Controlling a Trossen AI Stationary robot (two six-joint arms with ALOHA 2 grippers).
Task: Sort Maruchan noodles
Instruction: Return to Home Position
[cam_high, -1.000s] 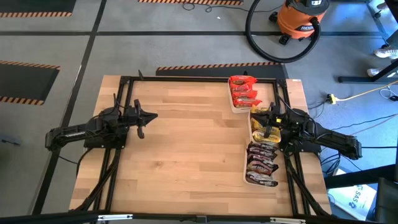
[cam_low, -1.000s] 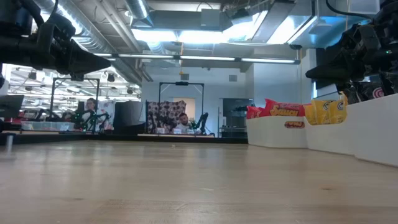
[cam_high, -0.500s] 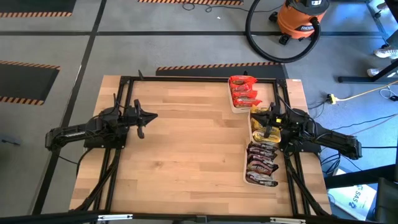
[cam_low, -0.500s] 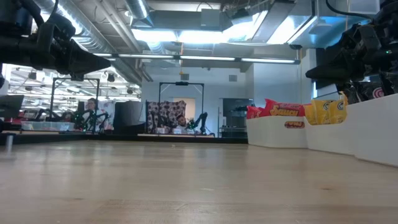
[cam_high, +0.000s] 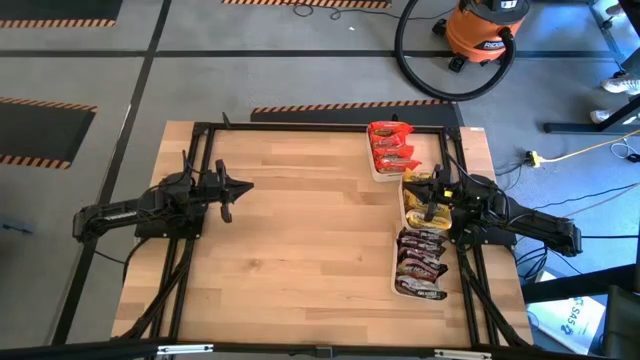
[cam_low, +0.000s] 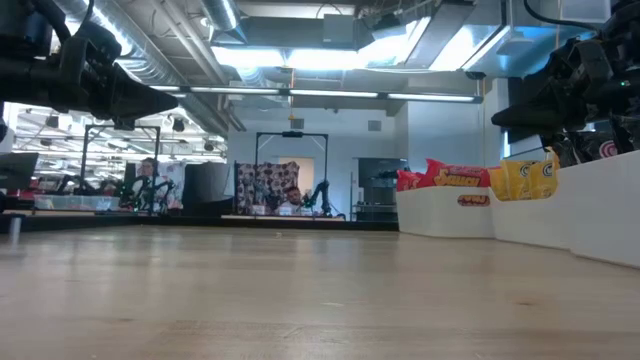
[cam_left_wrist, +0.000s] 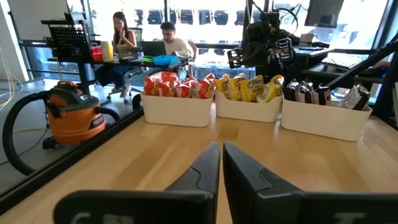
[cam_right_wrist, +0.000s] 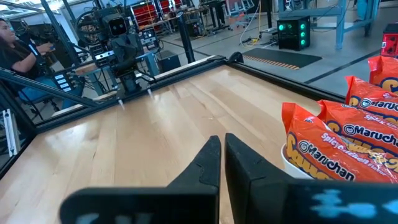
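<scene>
The Maruchan noodles stand sorted in three white trays along the table's right side. The red packets (cam_high: 390, 150) are farthest, the yellow ones (cam_high: 413, 205) in the middle, the dark brown ones (cam_high: 420, 265) nearest. The left wrist view shows the same row: red (cam_left_wrist: 177, 86), yellow (cam_left_wrist: 247, 87), brown (cam_left_wrist: 314, 92). My left gripper (cam_high: 246, 185) hovers shut over the table's left part, pointing level toward the trays (cam_left_wrist: 221, 150). My right gripper (cam_high: 413, 179) hangs shut above the yellow tray, pointing toward the table's left (cam_right_wrist: 222, 146). Neither holds anything.
Bare wood (cam_high: 300, 230) lies between the two arms. Black frame rails (cam_high: 300, 124) run along the table's edges. An orange shop vacuum (cam_high: 485, 30) with its hose stands on the floor past the far edge. People sit at desks (cam_left_wrist: 146, 40) in the room beyond.
</scene>
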